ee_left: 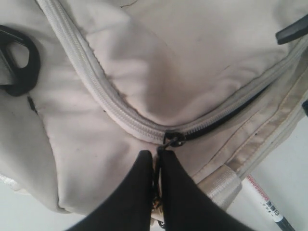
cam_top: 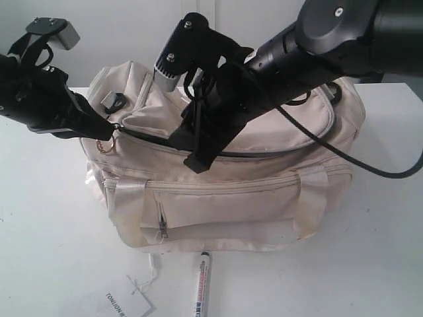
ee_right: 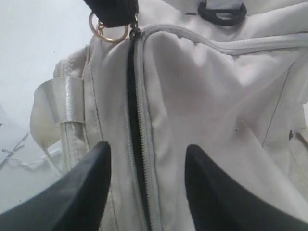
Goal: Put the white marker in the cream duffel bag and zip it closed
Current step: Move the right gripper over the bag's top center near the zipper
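Observation:
The cream duffel bag stands on the white table, its main top zip showing a narrow dark gap. On the table in front of the bag lies the white marker, also seen in the left wrist view. My left gripper is at the bag's left end, shut on the zip pull with the gold ring. Above the middle of the bag, my right gripper is open, its fingers straddling the zip gap with nothing between them.
A white paper tag on a string lies at the front edge, left of the marker. Black strap rings sit at the bag's left end. Satin handles hang down the bag's front. A black cable trails from the right arm.

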You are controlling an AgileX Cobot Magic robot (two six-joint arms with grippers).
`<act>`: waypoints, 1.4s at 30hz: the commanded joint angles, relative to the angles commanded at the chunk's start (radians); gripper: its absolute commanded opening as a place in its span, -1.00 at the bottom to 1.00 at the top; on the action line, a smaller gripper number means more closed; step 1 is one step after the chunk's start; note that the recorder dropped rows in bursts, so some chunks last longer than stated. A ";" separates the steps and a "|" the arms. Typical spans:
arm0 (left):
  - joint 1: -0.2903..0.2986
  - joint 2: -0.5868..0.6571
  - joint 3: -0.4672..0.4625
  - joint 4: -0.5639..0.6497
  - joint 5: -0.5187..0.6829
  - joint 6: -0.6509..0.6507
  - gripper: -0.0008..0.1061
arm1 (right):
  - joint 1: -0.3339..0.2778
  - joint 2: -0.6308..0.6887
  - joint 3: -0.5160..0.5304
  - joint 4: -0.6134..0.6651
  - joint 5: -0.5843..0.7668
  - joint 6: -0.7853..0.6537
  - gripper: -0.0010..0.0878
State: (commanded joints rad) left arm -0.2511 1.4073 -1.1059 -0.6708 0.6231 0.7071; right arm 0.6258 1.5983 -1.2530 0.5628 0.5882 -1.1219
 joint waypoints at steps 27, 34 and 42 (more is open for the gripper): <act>0.000 0.000 0.000 -0.009 0.003 0.000 -0.99 | 0.080 0.070 0.080 0.010 -0.176 -0.002 0.06; 0.000 0.000 0.000 -0.009 0.007 0.000 -0.99 | 0.080 0.070 0.080 0.008 -0.192 -0.002 -0.46; 0.000 0.000 0.000 -0.009 0.007 0.000 -0.99 | 0.080 0.070 0.080 -0.009 -0.193 0.000 -0.98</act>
State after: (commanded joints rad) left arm -0.2511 1.4073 -1.1059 -0.6796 0.6299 0.7071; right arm 0.7058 1.6680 -1.1726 0.5535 0.3950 -1.1217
